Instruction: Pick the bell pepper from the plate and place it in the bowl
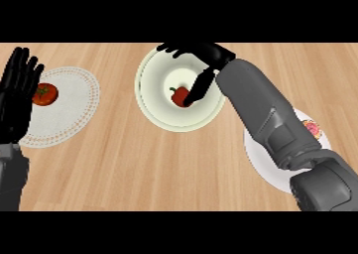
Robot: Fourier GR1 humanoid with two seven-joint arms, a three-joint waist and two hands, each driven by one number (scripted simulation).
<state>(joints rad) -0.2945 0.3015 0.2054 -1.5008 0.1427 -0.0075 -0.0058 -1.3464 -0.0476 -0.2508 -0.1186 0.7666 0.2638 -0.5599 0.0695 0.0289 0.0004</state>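
Though part-hidden, red bell pepper (181, 95), green-stemmed.

left black hand (14, 99) at the view's left edge, open, fingers straight up, resting. right black hand (203, 57) extended forward on grey forearm, fingers spread and relaxed, thumb pointing down.

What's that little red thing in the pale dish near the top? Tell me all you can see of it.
It is a small red bell pepper with a short dark green stem at its upper left. It looks smooth and glossy. It sits in the middle of the pale green bowl. The robot's right hand reaches over the bowl from the right, and one dark finger comes down against the pepper's right side, hiding part of it. Whether it lies or stands cannot be told.
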